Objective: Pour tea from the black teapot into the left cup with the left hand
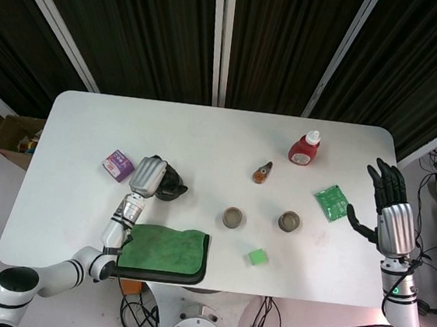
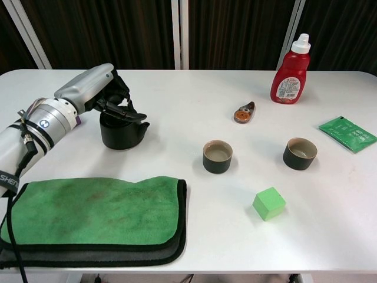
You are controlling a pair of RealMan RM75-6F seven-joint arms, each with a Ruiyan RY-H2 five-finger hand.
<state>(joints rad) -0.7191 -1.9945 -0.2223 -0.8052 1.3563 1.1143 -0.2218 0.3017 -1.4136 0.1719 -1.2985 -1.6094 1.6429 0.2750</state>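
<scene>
- The left arm's forearm sleeve carries white capitals at the frame's left edge in the chest view, reading "SHEN" before the edge cuts them off; the rest cannot be read
- The red sauce bottle bears a white label with dark print; the print is too small to read in either view
- The green packet shows pale markings on its face; none can be made out as letters
- The purple box has a light patch on its top in the head view; no word on it is legible
</scene>
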